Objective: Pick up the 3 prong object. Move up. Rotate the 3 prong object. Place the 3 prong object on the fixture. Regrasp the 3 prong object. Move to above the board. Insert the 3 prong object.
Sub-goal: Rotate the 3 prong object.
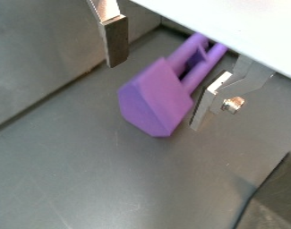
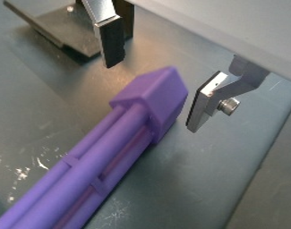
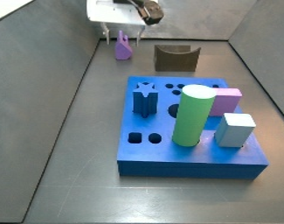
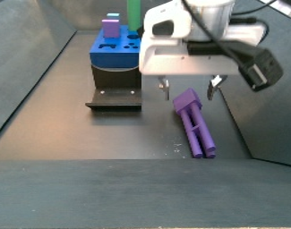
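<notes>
End effector (image 4: 190, 88) released, your fingers (image 2: 112, 40) straddling end of 3 prong object (image 4: 195, 125), not gripping. Piece lies flat on floor; fixture (image 4: 115, 97) at its 9 o'clock.

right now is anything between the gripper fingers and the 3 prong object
No. In a wrist view the open gripper hangs over the 3 prong object, with only bare gaps beside its fingers.

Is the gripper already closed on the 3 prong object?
No: in a wrist view the gripper hangs open, its fingers apart and clear of the 3 prong object lying on the floor.
</notes>
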Motion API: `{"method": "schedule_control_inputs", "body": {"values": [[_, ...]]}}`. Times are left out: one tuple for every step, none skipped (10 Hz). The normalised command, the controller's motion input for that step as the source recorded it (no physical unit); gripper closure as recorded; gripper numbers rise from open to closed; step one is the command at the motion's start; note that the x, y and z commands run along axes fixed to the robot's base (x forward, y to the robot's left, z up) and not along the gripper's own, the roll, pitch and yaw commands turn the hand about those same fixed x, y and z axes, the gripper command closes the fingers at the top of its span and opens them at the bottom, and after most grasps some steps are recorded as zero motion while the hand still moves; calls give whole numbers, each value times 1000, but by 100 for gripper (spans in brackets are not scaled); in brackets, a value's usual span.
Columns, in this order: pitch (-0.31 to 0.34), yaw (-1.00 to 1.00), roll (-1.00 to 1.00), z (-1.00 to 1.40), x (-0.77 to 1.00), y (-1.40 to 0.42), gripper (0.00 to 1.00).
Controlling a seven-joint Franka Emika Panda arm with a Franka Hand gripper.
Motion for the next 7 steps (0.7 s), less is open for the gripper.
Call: {"method": "schedule_control_inputs", "body": {"values": [[-21, -17, 89, -735, 34, 16, 0], [-22, -14, 101, -663, 33, 15, 0], [-20, -13, 126, -498, 36, 11, 0], [-20, -13, 135, -437, 39, 9, 0], [-18, -12, 153, -325, 38, 8, 0], [-23, -10, 169, -225, 34, 4, 0], [0, 0, 0, 0, 0, 0, 100]]}}
